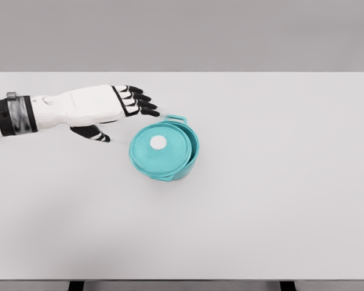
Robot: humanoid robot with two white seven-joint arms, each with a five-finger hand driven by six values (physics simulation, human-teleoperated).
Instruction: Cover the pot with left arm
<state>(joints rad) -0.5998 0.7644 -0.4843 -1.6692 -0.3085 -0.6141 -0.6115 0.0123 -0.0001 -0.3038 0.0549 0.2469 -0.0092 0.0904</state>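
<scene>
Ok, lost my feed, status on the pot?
Left hand open, holding nothing, just left of the pot. Lid on the pot, sitting slightly off-centre. Right arm out of view. Nothing in the way.

Matt teal pot point(185, 159), smooth teal lid point(160, 150) with white knob point(158, 142), matt white table point(279, 182), smooth white-and-black hand point(109, 106)

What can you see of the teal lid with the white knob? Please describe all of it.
The round teal lid looks like smooth plastic or enamel, with a white round knob at its centre. It lies on the teal pot, apparently shifted toward the near left, so the pot's far rim shows. The left hand hovers beside it, fingers spread, not touching it.
</scene>
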